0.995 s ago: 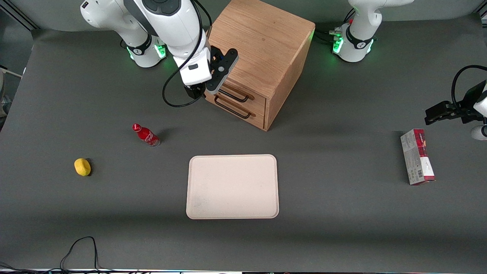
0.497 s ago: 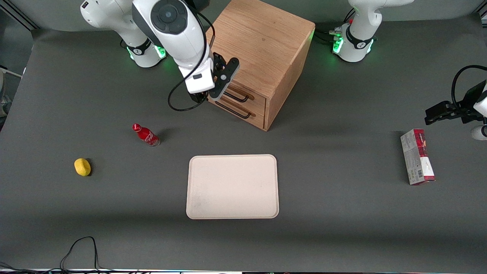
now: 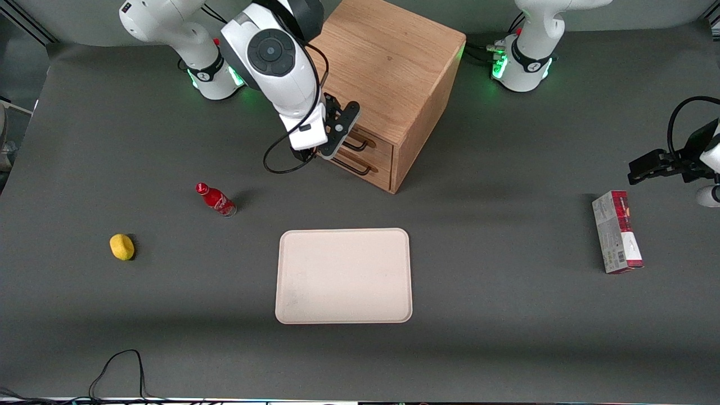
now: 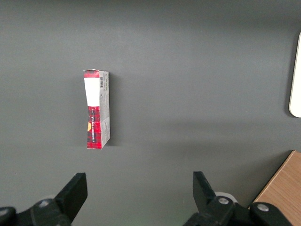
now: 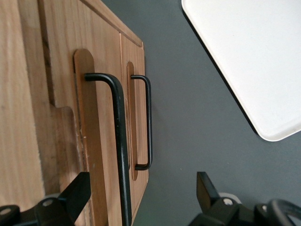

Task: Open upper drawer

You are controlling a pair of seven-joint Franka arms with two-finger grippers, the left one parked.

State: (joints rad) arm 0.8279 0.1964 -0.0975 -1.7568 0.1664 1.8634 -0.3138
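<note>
On the dark surface, toward the working arm's end, a yellow lemon lies near a small red bottle. The end effector hangs in front of the oak cabinet, fingers spread apart around the black handle of the upper drawer, gripping nothing. That drawer sits shut above its twin lower drawer. A cream tray lies nearer the front camera. A red-and-white box rests toward the parked arm's end.
</note>
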